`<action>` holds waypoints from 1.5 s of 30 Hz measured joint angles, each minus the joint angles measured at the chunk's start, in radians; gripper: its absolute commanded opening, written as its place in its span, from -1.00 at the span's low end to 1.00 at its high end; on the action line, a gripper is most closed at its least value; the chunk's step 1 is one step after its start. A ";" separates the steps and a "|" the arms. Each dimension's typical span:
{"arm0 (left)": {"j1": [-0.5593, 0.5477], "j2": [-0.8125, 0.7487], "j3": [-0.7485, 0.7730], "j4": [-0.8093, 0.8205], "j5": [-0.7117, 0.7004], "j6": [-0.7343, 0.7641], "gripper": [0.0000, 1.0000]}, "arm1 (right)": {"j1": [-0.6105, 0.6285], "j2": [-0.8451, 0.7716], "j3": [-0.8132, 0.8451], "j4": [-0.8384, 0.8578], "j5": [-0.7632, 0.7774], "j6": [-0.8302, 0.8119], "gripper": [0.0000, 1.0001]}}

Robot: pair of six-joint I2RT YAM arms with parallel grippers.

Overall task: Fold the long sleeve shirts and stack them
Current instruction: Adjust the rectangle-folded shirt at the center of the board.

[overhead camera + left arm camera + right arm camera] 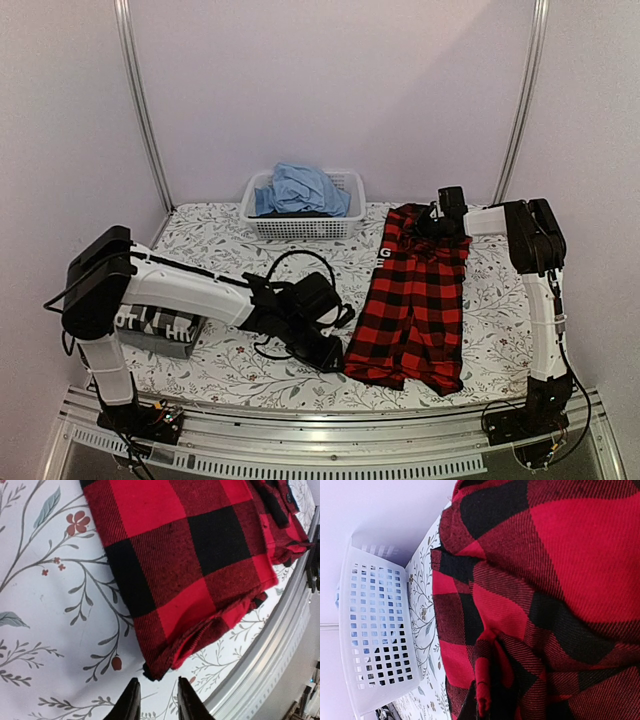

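1. Left pincer point(156, 703) is down low over the counter point(225, 250), its fingers point(131, 702) parted by a narrow gap with nothing between them. The near-left corner of the red-and-black flannel point(415, 300) lies just ahead of the tips.
2. Right pincer point(441, 222) sits at the far end of that same shirt. In its wrist view a raised pleat of cloth runs up where the fingers meet, so it looks clamped on the flannel.
3. Why this layout? The flannel lies as one long strip from the near edge toward the back. One end is gripped and the other is lined up for a grab, so my read is an end-over-end fold coming.
4. Left arm stretches low from its base out to mid-counter, wrist aimed at the hem. Right arm stands tall at the right side, forearm reaching inward over the collar end.
5. A dark grey shirt with white lettering lies folded at near left, beneath the left arm. White lettering shows on the flannel's left edge.
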 measured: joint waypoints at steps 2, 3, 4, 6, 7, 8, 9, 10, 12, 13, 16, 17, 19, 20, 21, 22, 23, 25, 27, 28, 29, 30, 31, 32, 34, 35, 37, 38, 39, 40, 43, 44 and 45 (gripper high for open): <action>0.006 -0.003 0.013 -0.021 -0.011 0.009 -0.43 | 0.001 -0.003 0.000 -0.002 -0.007 -0.005 -1.00; 0.010 -0.008 0.018 -0.030 -0.015 0.013 -0.43 | 0.003 -0.007 0.000 -0.005 -0.008 -0.008 -1.00; 0.013 -0.014 0.024 -0.043 -0.019 0.016 -0.43 | 0.007 -0.015 0.000 -0.013 -0.009 -0.013 -1.00; 0.021 -0.029 0.040 -0.064 -0.023 0.024 -0.44 | 0.011 -0.040 0.000 -0.029 -0.010 -0.023 -1.00; 0.027 -0.035 0.054 -0.074 -0.024 0.032 -0.44 | 0.015 -0.059 0.000 -0.040 -0.010 -0.029 -1.00; 0.034 -0.039 0.073 -0.080 -0.026 0.038 -0.44 | 0.019 -0.084 0.000 -0.051 -0.011 -0.038 -1.00; 0.041 -0.042 0.092 -0.081 -0.025 0.044 -0.45 | 0.024 -0.108 0.000 -0.063 -0.011 -0.045 -1.00; 0.048 -0.042 0.113 -0.080 -0.024 0.050 -0.45 | 0.029 -0.138 0.000 -0.078 -0.010 -0.055 -1.00; 0.062 -0.031 0.169 -0.081 -0.016 0.063 -0.45 | 0.040 -0.192 0.000 -0.101 -0.007 -0.075 -1.00; 0.067 -0.021 0.196 -0.079 -0.011 0.067 -0.46 | 0.047 -0.226 0.000 -0.118 -0.004 -0.088 -1.00; 0.079 0.043 0.302 -0.056 0.016 0.082 -0.48 | 0.065 -0.303 0.001 -0.160 0.015 -0.122 -1.00; 0.079 0.068 0.323 -0.041 0.026 0.083 -0.48 | 0.069 -0.324 0.000 -0.174 0.021 -0.134 -1.00; 0.080 0.120 0.352 -0.010 0.061 0.084 -0.48 | 0.079 -0.375 -0.008 -0.207 0.044 -0.157 -1.00; 0.080 0.149 0.358 0.009 0.080 0.083 -0.47 | 0.083 -0.399 -0.014 -0.222 0.054 -0.167 -1.00; 0.080 0.179 0.359 0.024 0.101 0.082 -0.47 | 0.090 -0.430 -0.024 -0.245 0.072 -0.184 -1.00; 0.080 0.202 0.359 0.032 0.116 0.081 -0.47 | 0.095 -0.454 -0.031 -0.264 0.087 -0.197 -1.00; 0.080 0.232 0.358 0.041 0.134 0.080 -0.46 | 0.101 -0.480 -0.035 -0.287 0.105 -0.212 -1.00; 0.080 0.276 0.358 0.054 0.159 0.079 -0.47 | 0.115 -0.524 -0.039 -0.328 0.142 -0.246 -1.00; 0.080 0.317 0.358 0.064 0.181 0.077 -0.47 | 0.138 -0.567 -0.040 -0.373 0.182 -0.280 -1.00; 0.080 0.332 0.358 0.068 0.191 0.076 -0.46 | 0.153 -0.587 -0.040 -0.396 0.200 -0.297 -1.00; 0.080 0.339 0.360 0.083 0.204 0.073 -0.46 | 0.167 -0.606 -0.041 -0.421 0.220 -0.314 -1.00; 0.080 0.340 0.361 0.087 0.208 0.072 -0.46 | 0.184 -0.628 -0.042 -0.448 0.245 -0.330 -1.00; 0.080 0.340 0.361 0.091 0.212 0.071 -0.45 | 0.194 -0.644 -0.045 -0.470 0.266 -0.342 -1.00; 0.080 0.340 0.361 0.092 0.214 0.069 -0.45 | 0.205 -0.668 -0.054 -0.497 0.290 -0.355 -1.00; 0.080 0.340 0.360 0.093 0.216 0.068 -0.45 | 0.217 -0.709 -0.068 -0.555 0.356 -0.372 -1.00; 0.082 0.340 0.360 0.093 0.215 0.067 -0.44 | 0.220 -0.726 -0.073 -0.579 0.386 -0.378 -1.00; 0.083 0.339 0.359 0.093 0.216 0.066 -0.44 | 0.216 -0.763 -0.082 -0.632 0.458 -0.386 -1.00; 0.084 0.336 0.357 0.093 0.215 0.066 -0.45 | 0.208 -0.779 -0.083 -0.661 0.495 -0.389 -1.00; 0.085 0.333 0.356 0.090 0.214 0.066 -0.44 | 0.202 -0.790 -0.083 -0.678 0.522 -0.391 -1.00; 0.087 0.329 0.356 0.089 0.214 0.067 -0.44 | 0.193 -0.802 -0.083 -0.700 0.564 -0.393 -1.00; 0.093 0.312 0.356 0.080 0.208 0.074 -0.44 | 0.164 -0.822 -0.083 -0.764 0.671 -0.397 -1.00; 0.096 0.302 0.356 0.076 0.204 0.077 -0.45 | 0.155 -0.823 -0.083 -0.780 0.696 -0.397 -1.00; 0.099 0.292 0.356 0.072 0.201 0.081 -0.44 | 0.146 -0.824 -0.083 -0.797 0.721 -0.398 -1.00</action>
